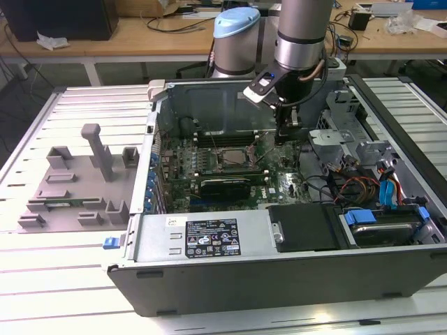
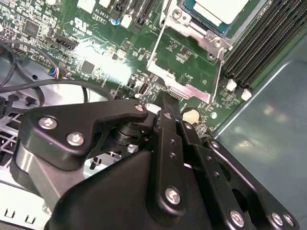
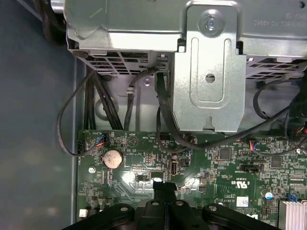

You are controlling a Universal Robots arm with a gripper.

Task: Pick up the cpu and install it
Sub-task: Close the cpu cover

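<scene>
Tool (image 3: 164, 186) closed, fingers together, nothing held. Tip sits just above the motherboard (image 3: 230, 167), near the coin cell (image 3: 112, 157). cpu (image 2: 218, 9): silver-grey top, thin green edge, seated in the socket frame (image 2: 192, 31), apart from the tool. Memory slots (image 2: 259, 43) lie between the socket and the case wall (image 2: 268, 120), so it's tight there. First wrist view adds the drive cage (image 3: 206, 72) and cables (image 3: 165, 110).
</scene>
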